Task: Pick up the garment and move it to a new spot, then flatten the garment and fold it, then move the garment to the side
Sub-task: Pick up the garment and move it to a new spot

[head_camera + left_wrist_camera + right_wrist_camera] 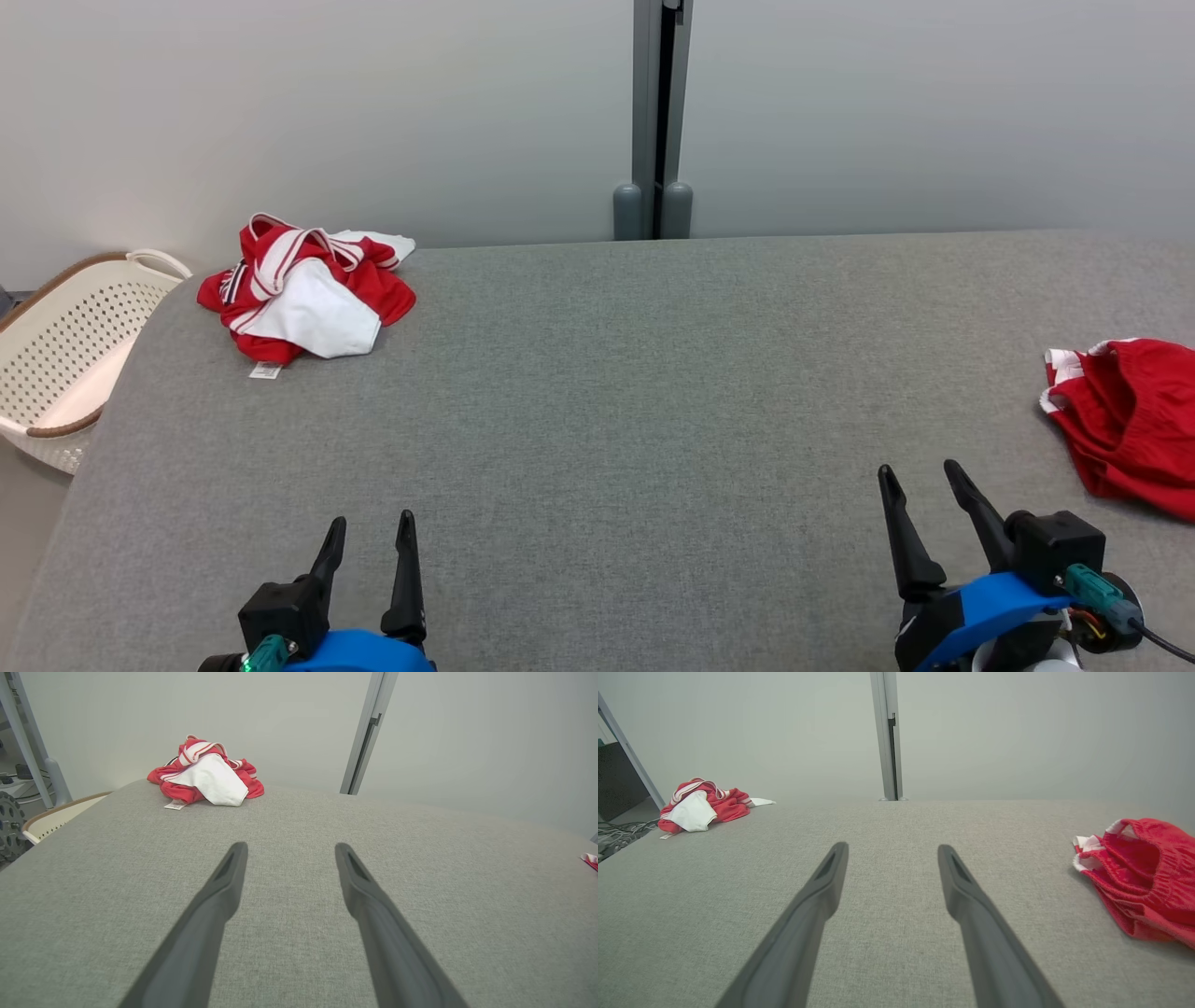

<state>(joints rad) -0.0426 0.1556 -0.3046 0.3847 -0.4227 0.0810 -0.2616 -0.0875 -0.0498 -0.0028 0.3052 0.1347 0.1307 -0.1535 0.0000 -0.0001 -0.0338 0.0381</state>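
So the crumpled red-and-white jersey-type garment (308, 294) sits in the upper left of the head view, bunched in a heap near the far corner of the grey fabric-covered table (653, 392). A small white label (265, 371) pokes out at its lower edge. Nothing's touching it.

Both grabbers are low in the frame and well apart from it. The left gripper (372, 519) is at lower left and the right gripper (919, 469) at lower right, each with its fingers spread wide and nothing between them.

What could go wrong, imo:
- The heap is close to the table's rounded corner, right by the white perforated plastic basket (65, 373), so a sloppy push could shove it over the edge.
- Pinching just one layer would leave it tangled.
- The plain red shorts-like garment (1134, 425) at the right edge is closer to the right gripper, so the wrong one might get grabbed.

Count: two garments, two grippers, one basket, one label.
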